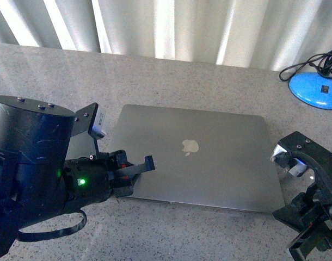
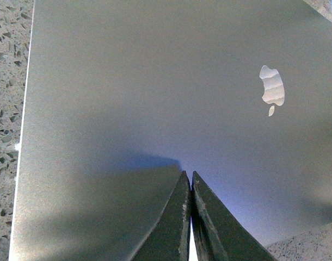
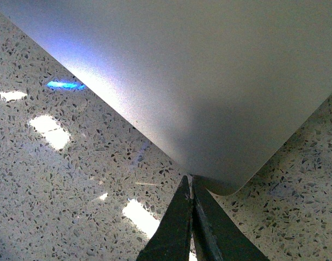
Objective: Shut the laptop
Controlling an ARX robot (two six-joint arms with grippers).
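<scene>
The laptop [image 1: 209,163] lies flat on the table with its grey lid down and the apple logo [image 1: 190,145] facing up. My left gripper [image 1: 149,161] is shut, its tips over the lid's near left part, and nothing is between them. In the left wrist view the shut tips [image 2: 189,174] sit just above the bare lid [image 2: 155,81]. My right gripper [image 1: 283,213] is shut too, at the laptop's near right corner. The right wrist view shows its tips [image 3: 189,178] right at the edge of that rounded corner [image 3: 226,187].
The speckled stone tabletop [image 1: 155,81] runs all round the laptop. A blue round base [image 1: 315,89] with a black cable sits at the back right. White curtains [image 1: 166,27] hang behind the table's far edge.
</scene>
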